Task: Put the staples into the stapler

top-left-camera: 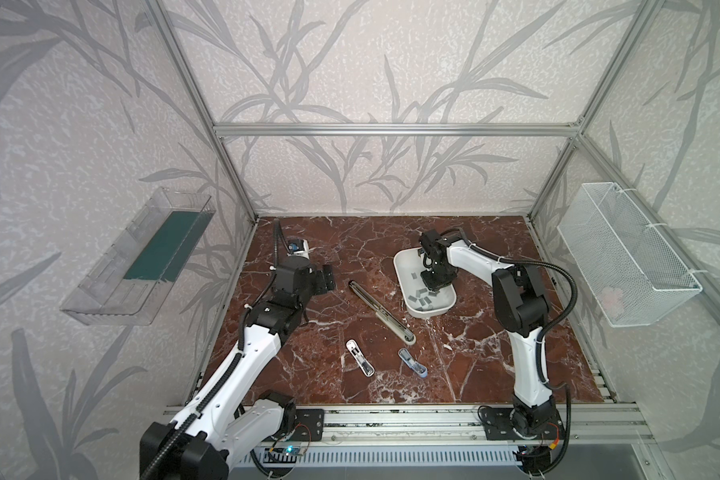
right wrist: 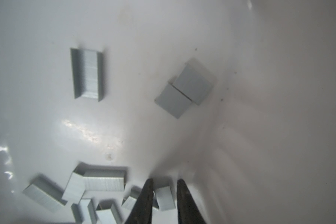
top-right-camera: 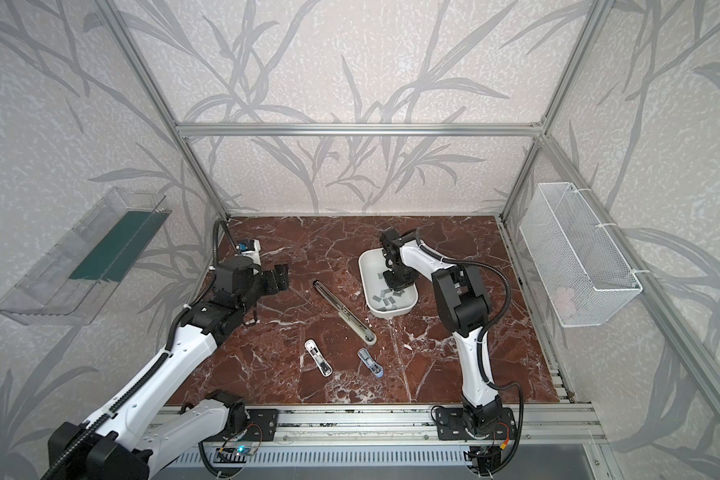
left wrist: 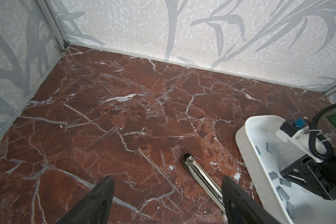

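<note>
Nearest you on the desk [top-left-camera: 495,353] lie a small white stapler [top-left-camera: 359,358] and a small blue stapler [top-left-camera: 412,363], apart. Beyond them the long stapler [top-left-camera: 381,311] lies open, slantwise. Your left pincer [left wrist: 167,180] hangs wide, just left of its far end. Farther right, the staples [top-left-camera: 422,296] sit in the white tray [top-left-camera: 431,311], where your right pincer [right wrist: 164,181] stands narrow, closing on one strip.

Around me pale walls [top-left-camera: 350,62], grey leaf print. Aluminium frame [top-left-camera: 391,129] at corners and across back. My table [top-left-camera: 495,365]: red-brown marble, white veins. Clear tray [top-left-camera: 100,291] on left wall, white mesh basket [top-left-camera: 624,257] on right. Light soft, even.
</note>
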You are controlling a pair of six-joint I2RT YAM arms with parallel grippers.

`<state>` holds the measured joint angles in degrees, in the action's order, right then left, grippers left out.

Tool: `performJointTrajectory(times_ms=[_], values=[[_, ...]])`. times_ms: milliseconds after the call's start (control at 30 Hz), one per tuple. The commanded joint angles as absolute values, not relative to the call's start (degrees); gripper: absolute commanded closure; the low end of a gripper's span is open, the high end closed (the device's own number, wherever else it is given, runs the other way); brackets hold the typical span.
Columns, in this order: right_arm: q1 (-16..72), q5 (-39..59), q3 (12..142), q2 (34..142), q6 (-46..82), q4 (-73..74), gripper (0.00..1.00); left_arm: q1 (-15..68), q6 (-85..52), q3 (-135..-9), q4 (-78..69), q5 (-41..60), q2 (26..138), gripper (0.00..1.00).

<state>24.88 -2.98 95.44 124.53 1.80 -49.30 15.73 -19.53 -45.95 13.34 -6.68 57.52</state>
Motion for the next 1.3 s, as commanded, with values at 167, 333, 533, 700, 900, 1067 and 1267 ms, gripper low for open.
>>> performJointTrajectory(times_ms=[167, 333, 533, 700, 900, 1067, 1267], values=[[24.7, -2.37, 94.16, 124.77, 1.46, -48.8, 0.82, 15.48, -20.22, -45.54, 14.5, -7.91, 55.63, 0.13], [24.68, -2.98, 94.34, 124.15, 1.5, -48.91, 0.87, 15.53, -20.92, -45.74, 14.75, -7.82, 56.3, 0.14], [24.67, -6.08, 100.72, 121.18, 2.87, -54.54, 0.88, 15.31, -33.13, -49.0, 20.91, -14.53, 59.92, 0.07], [25.87, -7.78, 105.54, 115.96, 6.34, -58.58, 0.89, 15.03, -36.18, -50.3, 24.47, -10.01, 64.12, 0.08], [34.31, -9.48, 100.44, 104.81, 12.6, -56.9, 0.9, 15.03, -37.57, -37.38, 11.33, -0.61, 60.21, 0.08], [45.53, -7.35, 83.3, 93.44, 17.46, -43.72, 0.9, 14.67, -37.68, -29.23, 10.28, 0.04, 50.07, 0.05], [53.43, -2.65, 71.49, 88.9, 24.04, -35.92, 0.92, 13.93, -29.33, -27.36, 14.92, -1.76, 47.36, 0.05]])
